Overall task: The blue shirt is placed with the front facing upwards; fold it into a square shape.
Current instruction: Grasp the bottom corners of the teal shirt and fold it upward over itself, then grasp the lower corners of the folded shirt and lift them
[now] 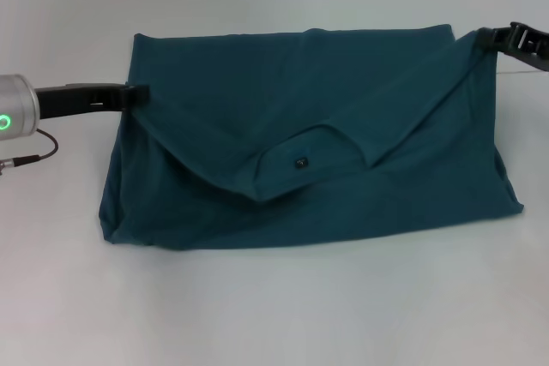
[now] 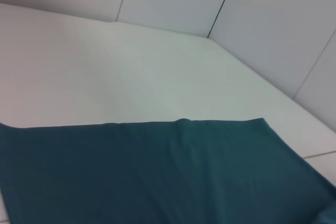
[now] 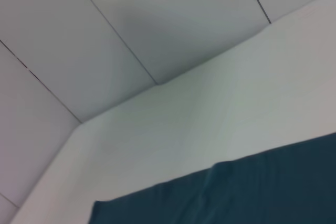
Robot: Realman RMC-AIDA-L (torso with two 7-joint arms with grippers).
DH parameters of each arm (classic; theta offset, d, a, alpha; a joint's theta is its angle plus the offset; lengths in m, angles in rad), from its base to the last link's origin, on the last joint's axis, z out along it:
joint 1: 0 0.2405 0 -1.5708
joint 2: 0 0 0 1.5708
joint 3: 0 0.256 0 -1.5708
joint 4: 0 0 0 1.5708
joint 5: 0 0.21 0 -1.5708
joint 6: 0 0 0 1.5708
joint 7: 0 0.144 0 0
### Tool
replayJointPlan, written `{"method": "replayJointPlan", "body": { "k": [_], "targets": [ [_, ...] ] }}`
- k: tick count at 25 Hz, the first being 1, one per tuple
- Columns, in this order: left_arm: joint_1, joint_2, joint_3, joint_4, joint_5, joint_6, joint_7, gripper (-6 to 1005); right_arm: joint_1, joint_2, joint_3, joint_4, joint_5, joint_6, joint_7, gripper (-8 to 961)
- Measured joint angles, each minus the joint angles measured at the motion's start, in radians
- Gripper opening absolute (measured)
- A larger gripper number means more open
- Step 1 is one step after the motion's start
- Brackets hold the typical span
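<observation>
Teal shirt: lies on the white counter between the two grippers, doubled over so the neck faces the robot.
Neck: the collar with its small dark label sits about midway between the grippers, a little nearer the robot than either, and forms a downward flap in the head view.
Folds: two slanting creases run from the collar out toward each gripper; the far edge is fairly straight, with a small bump near its middle.
Left gripper: at the shirt's left edge, near the far corner, its dark tip touching the cloth; whether it is clenched on the cloth or released, I cannot tell.
Left arm: silver cuff with a green light at the picture's edge, cable hanging beneath.
Right gripper: at the shirt's far right corner, where the cloth rises to a point against it; it is closed on the cloth, holding it up.
Left wrist view: shirt flat on the counter, pale wall panels behind.
Right wrist view: shirt's far edge, counter and wall panels beyond.
</observation>
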Motion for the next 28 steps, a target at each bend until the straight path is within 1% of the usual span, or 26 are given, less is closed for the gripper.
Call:
{"method": "replayJointPlan", "body": {
  "k": [3,5,8,9,12,15,19,20,22,24,25,28],
  "targets": [
    [-0.001,-0.009,0.012,0.0,0.0,-0.029,0.005,5,0.005,0.001,-0.021,0.028,0.0,0.045,-0.008,53],
    [-0.002,-0.022,0.014,0.0,0.0,-0.051,0.019,5,0.01,0.001,-0.035,0.052,-0.001,0.084,-0.007,53],
    [-0.003,-0.035,0.023,0.0,0.0,-0.077,0.026,5,0.013,0.002,-0.056,0.078,-0.001,0.125,-0.004,54],
    [-0.003,-0.039,0.028,0.0,0.0,-0.087,0.027,5,0.013,0.004,-0.064,0.081,-0.002,0.133,-0.004,72],
    [-0.002,-0.051,0.049,0.005,0.0,-0.118,0.032,57,0.013,0.01,-0.098,0.082,-0.006,0.141,-0.001,125],
    [-0.001,-0.052,0.052,0.008,0.0,-0.126,0.033,109,0.01,0.011,-0.121,0.076,-0.007,0.142,0.005,177],
    [0.008,-0.051,0.052,0.035,0.0,-0.131,0.03,178,-0.003,0.008,-0.12,0.058,-0.003,0.124,0.006,248],
    [0.017,-0.051,0.052,0.051,-0.002,-0.13,0.028,195,-0.009,0.007,-0.117,0.048,-0.002,0.113,0.006,295],
    [0.036,-0.053,0.052,0.089,-0.003,-0.121,0.017,284,-0.024,0.006,-0.109,0.019,0.001,0.081,0.007,388],
    [0.054,-0.055,0.057,0.128,-0.001,-0.101,-0.01,373,-0.043,0.01,-0.103,-0.022,0.003,0.047,0.016,482],
    [0.064,-0.056,0.062,0.147,0.0,-0.087,-0.026,418,-0.059,0.013,-0.101,-0.053,0.003,0.013,0.025,524],
    [0.111,-0.062,0.089,0.215,0.003,-0.007,-0.074,509,-0.102,0.015,-0.1,-0.118,0.004,-0.082,0.037,651]
  ]
}}
